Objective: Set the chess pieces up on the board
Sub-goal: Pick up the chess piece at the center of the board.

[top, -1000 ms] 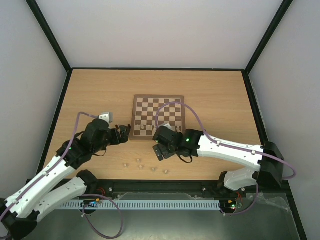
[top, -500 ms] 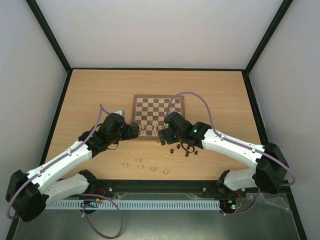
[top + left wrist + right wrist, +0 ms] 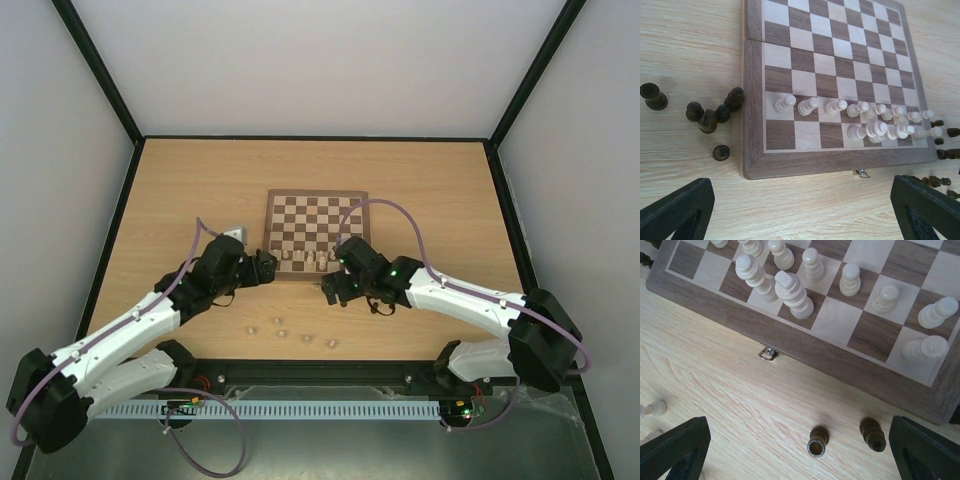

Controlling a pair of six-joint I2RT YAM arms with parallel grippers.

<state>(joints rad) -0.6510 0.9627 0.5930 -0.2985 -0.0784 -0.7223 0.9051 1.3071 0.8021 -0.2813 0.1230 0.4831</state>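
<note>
The board (image 3: 316, 215) lies mid-table. Cream chess pieces (image 3: 300, 262) stand in its two near rows, clear in the left wrist view (image 3: 865, 120) and the right wrist view (image 3: 790, 292). Several dark pieces (image 3: 707, 117) lie on the table left of the board (image 3: 752, 100). Two dark pieces (image 3: 817, 441) stand on the table before the board's near border (image 3: 840, 360). My left gripper (image 3: 262, 268) is open and empty at the near-left corner; its fingers (image 3: 677, 210) frame bare table. My right gripper (image 3: 335, 285) is open and empty over the two dark pieces; its fingers (image 3: 675, 450) are wide apart.
Several loose cream pieces (image 3: 280, 324) lie on the tabletop near the front edge, several of them in the right wrist view (image 3: 652, 409). A small metal latch (image 3: 768, 353) sticks out of the board's near edge. Black-framed walls surround the table.
The left arm shifted, keeping its gripper near the board's near-left corner. The right gripper swung up toward the board's near edge, then eased back a little over the dark pieces.
</note>
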